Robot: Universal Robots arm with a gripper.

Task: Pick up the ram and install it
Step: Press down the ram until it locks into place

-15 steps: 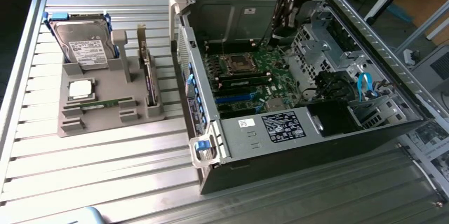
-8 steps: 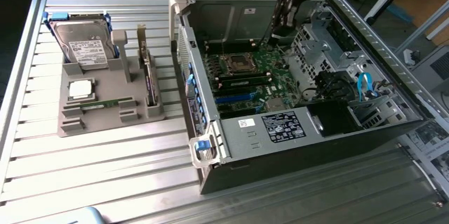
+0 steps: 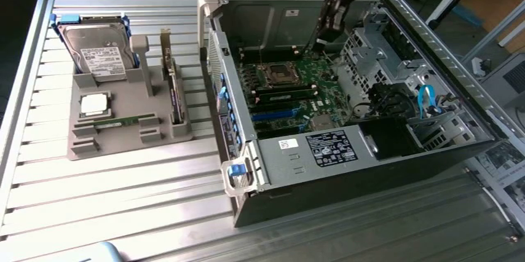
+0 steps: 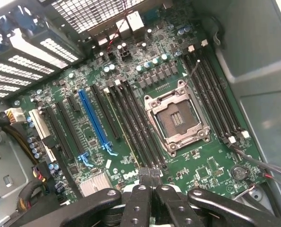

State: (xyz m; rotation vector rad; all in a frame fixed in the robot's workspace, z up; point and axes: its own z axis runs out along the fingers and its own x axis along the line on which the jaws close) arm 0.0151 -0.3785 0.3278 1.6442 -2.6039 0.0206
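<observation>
One open computer case on the slatted table, motherboard inside with empty CPU socket flanked by black memory slots. Grey holder tray, exterior view's left: hard drive, silver CPU, ram lying flat. Gripper clenched, empty, over motherboard.

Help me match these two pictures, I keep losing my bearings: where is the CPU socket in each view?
Exterior view: the CPU socket sits on the board inside the open case, toward the exterior view's left of the board.
Wrist view: the socket lies between two banks of black memory slots.
Shared landmark: the blue slot.
</observation>
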